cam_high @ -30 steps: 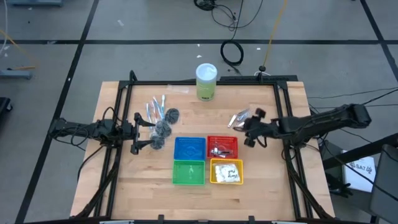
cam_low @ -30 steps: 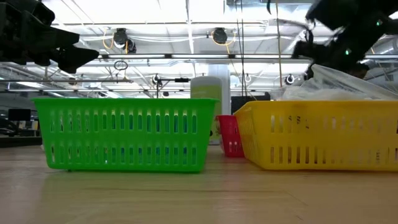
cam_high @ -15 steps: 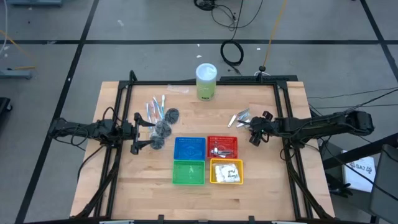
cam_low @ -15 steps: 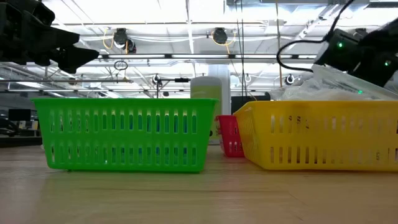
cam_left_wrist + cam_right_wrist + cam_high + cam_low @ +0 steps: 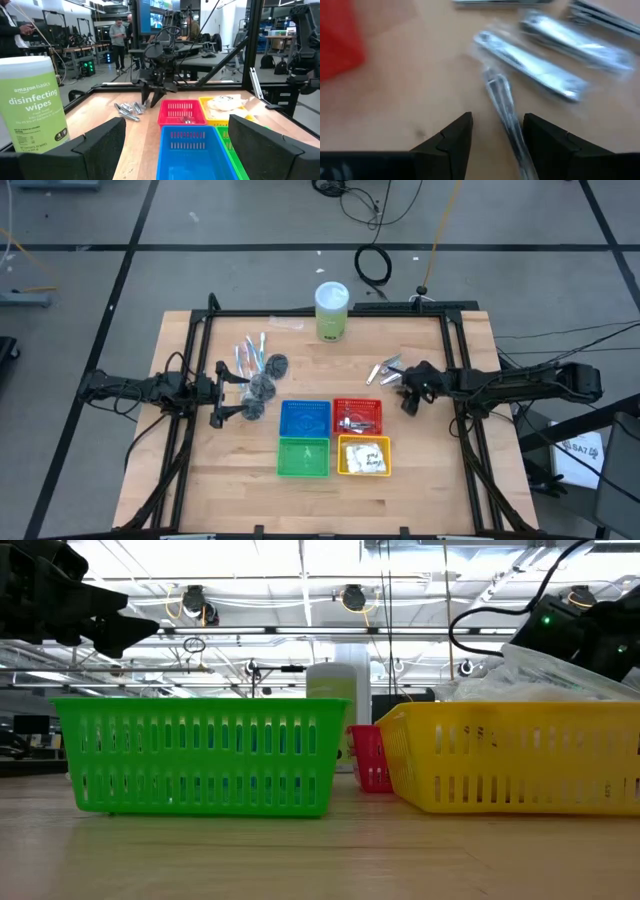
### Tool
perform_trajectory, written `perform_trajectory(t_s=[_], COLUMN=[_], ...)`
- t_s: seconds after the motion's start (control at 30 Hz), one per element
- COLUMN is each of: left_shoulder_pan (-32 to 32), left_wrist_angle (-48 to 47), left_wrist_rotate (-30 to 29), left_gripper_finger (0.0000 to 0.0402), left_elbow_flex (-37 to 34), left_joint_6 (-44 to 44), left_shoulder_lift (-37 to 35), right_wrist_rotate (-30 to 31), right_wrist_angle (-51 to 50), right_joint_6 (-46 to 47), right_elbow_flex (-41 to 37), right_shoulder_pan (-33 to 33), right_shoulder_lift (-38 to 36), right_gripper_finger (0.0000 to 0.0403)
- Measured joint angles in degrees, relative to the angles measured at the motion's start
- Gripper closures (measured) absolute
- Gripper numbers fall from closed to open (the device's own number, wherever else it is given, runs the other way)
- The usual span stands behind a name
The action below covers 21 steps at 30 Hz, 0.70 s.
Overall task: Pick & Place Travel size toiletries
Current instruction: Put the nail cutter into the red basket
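Several shiny silver nail clippers (image 5: pixel 384 370) lie on the wood at the table's right. My right gripper (image 5: pixel 404 388) hovers low just beside them, slanting down, open. In the right wrist view its fingers stand on either side of one clear-wrapped silver clipper (image 5: pixel 506 107). At the left lie pale sticks (image 5: pixel 250 354) and dark grey puffs (image 5: pixel 264 386). My left gripper (image 5: pixel 224 392) waits there, level and wide open.
Four small baskets stand mid-table: blue (image 5: pixel 305 418), red (image 5: pixel 357 415) holding silver clippers, green (image 5: pixel 303 457), and yellow (image 5: pixel 364 456) holding white sachets. A green wipes cylinder (image 5: pixel 332 312) stands at the far edge. A black frame (image 5: pixel 455 370) runs along both sides.
My right gripper has come down toward the silver clippers, tipping its fingers more steeply, and has drawn back a little toward the table's right edge, uncovering the pile. Its fingers have stayed open. The clippers have not moved.
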Motion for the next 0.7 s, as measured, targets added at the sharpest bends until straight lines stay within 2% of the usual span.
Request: perform_trajectory(t_s=[0.27,0.47,0.7], left_shoulder_pan=[0.0,0.0,0.0], left_wrist_angle=[0.0,0.0,0.0], left_wrist_rotate=[0.0,0.0,0.0], left_gripper_finger=[0.0055,0.0055,0.0055], left_elbow_flex=[0.0,0.0,0.0], left_joint_6=[0.0,0.0,0.0], left_shoulder_lift=[0.0,0.0,0.0], right_wrist_rotate=[-10.0,-9.1,-7.3], right_wrist_angle=[2.7,2.7,3.2], right_joint_6=[-0.1,-0.1,-0.1], right_elbow_flex=[-0.1,-0.2,-0.2], right_shoulder_pan=[0.3,0.3,0.6], right_shoulder_lift=[0.1,0.1,1.2], right_gripper_finger=[0.0258,0.0286,0.03])
